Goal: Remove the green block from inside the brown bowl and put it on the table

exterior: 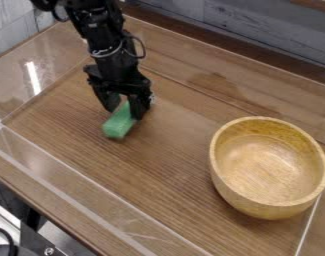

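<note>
Green block, appearance: you see a small, bright green bar (121, 122) with a plain, matte surface and straight sides. Its near end is in full view; its far end is partly hidden by the dark fingers, so you cannot read its full length.
Green block, direction: the near end points toward the bottom of the view and slightly left; the far end points up and slightly right, in under the gripper (122, 103).
Green block, long axis: it runs steeply through the view, leaning from lower left to upper right. It is closer to the view's vertical than to its horizontal.
Green block, location: you find it on the brown wooden table (158, 175), left of the view's center, outside the bowl (270, 160) and well apart from it.
Gripper, state: released. Its dark fingers stand apart, one to each side of the block's far end. You cannot tell whether either finger touches the block.
Arm, position: the dark arm (101, 35) enters your view at the top left and reaches down to the block.
Bowl, position: the round, light-brown bowl sits at the right of your view, its opening facing up.
</note>
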